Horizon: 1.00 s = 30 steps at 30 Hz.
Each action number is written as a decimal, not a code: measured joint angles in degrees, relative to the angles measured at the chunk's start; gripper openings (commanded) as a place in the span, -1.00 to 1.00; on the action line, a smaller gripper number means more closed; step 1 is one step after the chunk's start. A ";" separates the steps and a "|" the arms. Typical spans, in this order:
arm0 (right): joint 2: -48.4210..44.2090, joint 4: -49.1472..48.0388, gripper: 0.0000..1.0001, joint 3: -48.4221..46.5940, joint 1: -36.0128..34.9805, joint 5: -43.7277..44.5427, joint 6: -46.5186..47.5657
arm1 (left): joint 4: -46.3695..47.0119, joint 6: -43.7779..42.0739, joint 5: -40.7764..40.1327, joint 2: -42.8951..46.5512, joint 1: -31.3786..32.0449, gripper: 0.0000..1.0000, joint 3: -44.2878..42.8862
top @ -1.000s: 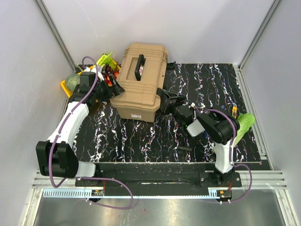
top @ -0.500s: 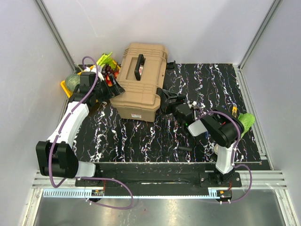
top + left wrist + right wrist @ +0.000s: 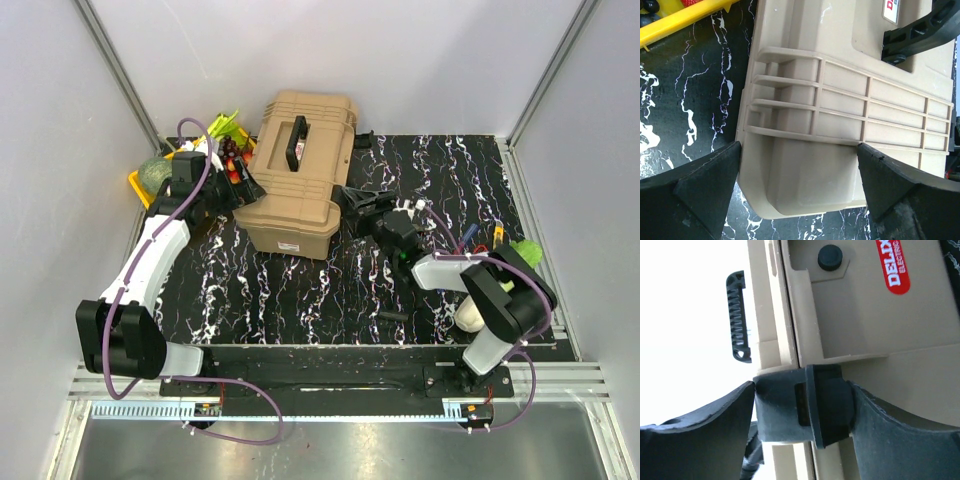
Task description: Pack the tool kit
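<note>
Pinching the tan toolbox's (image 3: 865,325) black latch (image 3: 825,405) with the right gripper (image 3: 802,400), jaws clamped on it; bracketing its ribbed end with the left gripper (image 3: 797,170), jaws wide apart.

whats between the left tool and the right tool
The tan toolbox, seen in the top view: left tool open at its left side, right tool closed on its black latch, which the right wrist view shows.

The toolbox (image 3: 300,170) stands at the mat's (image 3: 300,290) back left, the tray (image 3: 135,185) just beside it on the left. The left gripper (image 3: 245,189) is at the box's left side, the right gripper (image 3: 352,202) at its right side, a latch (image 3: 800,407) between its fingers. Small tools (image 3: 495,237) lie near the mat's right edge
</note>
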<state>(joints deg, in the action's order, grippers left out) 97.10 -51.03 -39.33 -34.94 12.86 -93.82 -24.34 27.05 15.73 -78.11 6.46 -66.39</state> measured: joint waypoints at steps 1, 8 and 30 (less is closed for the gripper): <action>-1.62 -0.07 0.29 -0.11 -0.24 -1.29 0.68 | -0.02 0.02 -0.02 0.00 0.04 0.98 -0.02; -4.96 4.70 0.93 -0.31 -1.18 -2.58 4.07 | -0.28 -0.20 -0.33 0.00 0.57 0.98 -0.13; -13.68 28.26 0.99 -6.16 -4.17 -6.43 11.50 | -3.45 -0.48 -2.45 -0.87 1.97 0.98 -2.51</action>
<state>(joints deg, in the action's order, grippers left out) 83.42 -22.76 -45.50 -39.11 6.44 -82.32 -27.79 26.57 13.28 -78.98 8.43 -68.90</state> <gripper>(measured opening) 0.993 0.994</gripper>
